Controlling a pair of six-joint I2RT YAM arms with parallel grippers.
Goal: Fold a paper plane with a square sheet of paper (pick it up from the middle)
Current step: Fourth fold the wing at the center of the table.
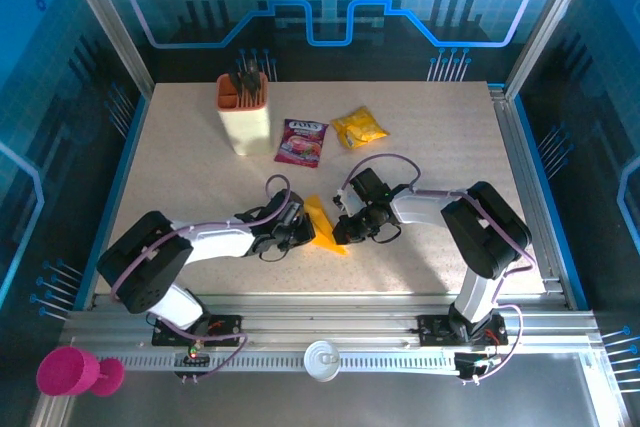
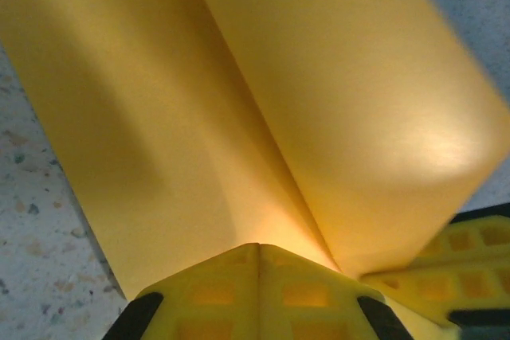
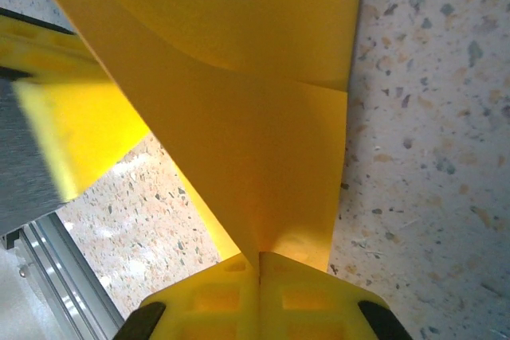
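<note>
paper: orange-yellow sheet (image 1: pixel 321 224) sits at mid-table between the two grippers, already creased narrower, lifted partly off the table (image 1: pixel 420 127); left wrist view shows two panels meeting along a centre crease (image 2: pixel 263 157), right wrist view shows a folded flap with a pointed overlap (image 3: pixel 239 141)
left gripper: (image 1: pixel 296 231) at the sheet's left edge, fingers pressed together with the paper pinched in the seam between them (image 2: pixel 259 256)
right gripper: (image 1: pixel 346 229) at the sheet's right edge, fingers pressed together on the paper, which rises straight out of the closed seam (image 3: pixel 259 259)
step: judged mid-fold — both arms hold the sheet from opposite sides, likely setting or deepening the centre crease; not yet a finished dart
progress: roughly the middle of the task; paper is narrowed but no clear plane nose or wings seen from above
next move: probably bring one side over the other along the crease and press flat on the table — needs both pinches kept even so the edges line up
risk: thin paper could tear or skew if the arms pull apart or twist unevenly
clutter: beige holder (image 1: pixel 245 115), purple packet (image 1: pixel 303 141) and yellow snack packet (image 1: pixel 359 128) stand at the far side, well apart from the work
off-table: pink cup (image 1: pixel 70 372) at the near-left corner, beside the rail
</note>
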